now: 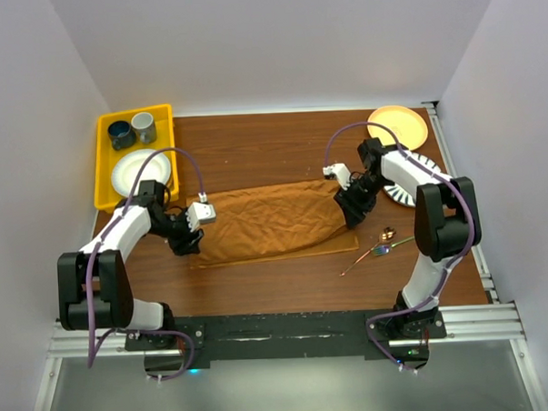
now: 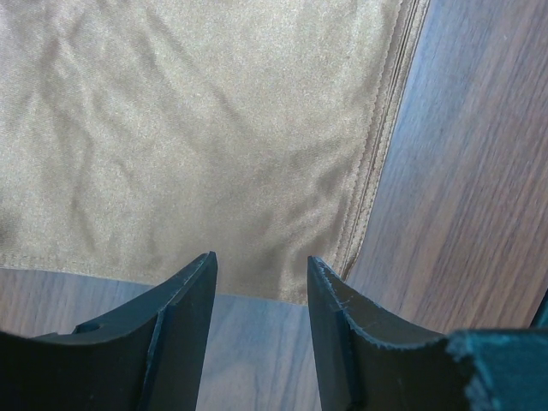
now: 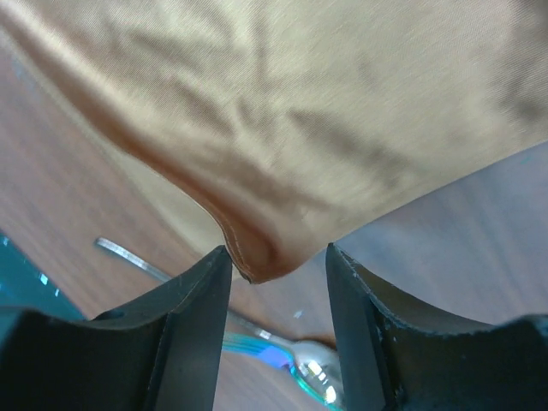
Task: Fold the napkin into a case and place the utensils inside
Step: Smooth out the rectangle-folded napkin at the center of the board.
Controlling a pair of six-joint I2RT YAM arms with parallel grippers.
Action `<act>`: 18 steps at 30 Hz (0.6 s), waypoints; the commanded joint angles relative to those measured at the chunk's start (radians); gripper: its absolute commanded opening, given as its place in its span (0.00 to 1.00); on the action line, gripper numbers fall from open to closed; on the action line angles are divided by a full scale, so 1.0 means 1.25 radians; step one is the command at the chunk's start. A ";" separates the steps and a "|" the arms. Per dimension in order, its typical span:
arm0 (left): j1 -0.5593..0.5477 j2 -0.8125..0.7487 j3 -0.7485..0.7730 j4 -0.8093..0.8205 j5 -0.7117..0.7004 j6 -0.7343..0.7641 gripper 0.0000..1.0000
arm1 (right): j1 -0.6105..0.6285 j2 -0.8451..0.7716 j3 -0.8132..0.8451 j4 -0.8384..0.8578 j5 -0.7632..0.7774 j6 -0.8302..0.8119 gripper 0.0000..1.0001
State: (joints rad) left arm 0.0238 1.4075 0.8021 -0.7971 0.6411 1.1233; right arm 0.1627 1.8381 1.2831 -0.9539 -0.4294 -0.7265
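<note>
**A:** What does the overhead view give?

**B:** The napkin [image 1: 270, 222] lies across the middle of the wooden table [image 1: 253, 143] as a long, wrinkled rust-brown band. The left gripper [image 1: 185, 243] is at its left end and the right gripper [image 1: 351, 217] at its right end. From up there I cannot tell how either claw stands. The utensils [image 1: 378, 248] lie bare on the wood, just right of the cloth.

**A:** Is anything seen only from above?

**B:** A yellow bin [image 1: 105, 181] at the far left holds two mugs [image 1: 121, 133] and a white plate [image 1: 138, 172]. A yellow plate [image 1: 398, 125] sits at the far right.

**A:** And the left wrist?

**B:** The left gripper [image 2: 261, 274] stands moderately wide, with dark, blunt fingers [image 2: 184, 338] and nothing pinched. The napkin [image 2: 214, 128] shows a fine satin-like sheen and soft creases. Its stitched hem and corner lie just past the tips.

**A:** The right wrist?

**B:** The right gripper [image 3: 278, 265] is parted too. A pointed corner of the napkin [image 3: 325, 111] dips between the tips. I cannot tell whether it touches a pad. Beneath it the utensils [image 3: 308, 368] show a thin silvery stem and a glossy silvery spoon bowl.
</note>
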 commanded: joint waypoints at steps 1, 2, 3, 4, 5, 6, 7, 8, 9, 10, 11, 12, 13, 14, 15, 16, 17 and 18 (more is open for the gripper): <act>0.002 -0.026 -0.011 0.003 -0.002 0.032 0.52 | 0.001 -0.054 -0.019 -0.079 -0.004 -0.061 0.54; 0.002 -0.028 -0.012 0.002 -0.004 0.035 0.52 | 0.000 -0.056 -0.018 -0.087 -0.003 -0.072 0.54; 0.002 -0.029 -0.017 0.000 -0.010 0.041 0.52 | 0.001 -0.059 -0.014 -0.093 -0.001 -0.075 0.54; 0.002 -0.034 -0.019 0.001 -0.013 0.046 0.52 | 0.001 -0.059 -0.012 -0.100 -0.003 -0.077 0.55; 0.001 -0.035 -0.022 0.002 -0.013 0.049 0.52 | 0.001 -0.060 -0.008 -0.102 -0.003 -0.080 0.54; 0.002 -0.037 -0.026 0.002 -0.016 0.055 0.52 | 0.001 -0.062 -0.001 -0.109 -0.006 -0.078 0.54; 0.001 -0.042 -0.027 0.000 -0.015 0.060 0.52 | 0.000 -0.059 0.002 -0.112 -0.009 -0.078 0.55; 0.001 -0.046 -0.029 -0.003 -0.012 0.065 0.52 | 0.001 -0.058 0.004 -0.116 -0.011 -0.078 0.55; 0.001 -0.048 -0.035 -0.004 -0.010 0.081 0.52 | 0.000 -0.056 0.003 -0.120 -0.009 -0.078 0.56; -0.001 -0.057 -0.038 -0.004 -0.010 0.087 0.52 | 0.002 -0.058 -0.001 -0.117 -0.006 -0.075 0.56; -0.002 -0.062 -0.044 -0.003 -0.010 0.094 0.52 | 0.002 -0.062 -0.008 -0.106 0.005 -0.070 0.56; -0.003 -0.066 -0.054 -0.002 -0.010 0.112 0.52 | 0.002 -0.069 -0.027 -0.084 0.010 -0.066 0.55; -0.003 -0.074 -0.059 0.003 -0.010 0.122 0.50 | 0.008 -0.082 -0.038 -0.070 0.016 -0.056 0.54; -0.004 -0.078 -0.065 0.007 -0.011 0.130 0.50 | 0.015 -0.090 -0.050 -0.056 0.023 -0.047 0.53; -0.007 -0.080 -0.076 0.011 -0.012 0.144 0.49 | 0.020 -0.094 -0.073 -0.027 0.041 -0.037 0.53; -0.009 -0.082 -0.080 0.015 -0.013 0.151 0.48 | 0.032 -0.096 -0.084 -0.015 0.048 -0.021 0.51; -0.012 -0.083 -0.086 0.014 -0.013 0.158 0.47 | 0.038 -0.096 -0.101 -0.005 0.055 -0.014 0.50; -0.012 -0.082 -0.088 0.014 -0.016 0.173 0.45 | 0.046 -0.097 -0.108 0.014 0.064 -0.005 0.49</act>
State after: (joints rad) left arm 0.0196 1.3270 0.7143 -0.7959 0.6121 1.2476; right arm 0.1814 1.7634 1.1961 -1.0122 -0.4019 -0.7776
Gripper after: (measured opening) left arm 0.476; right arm 0.510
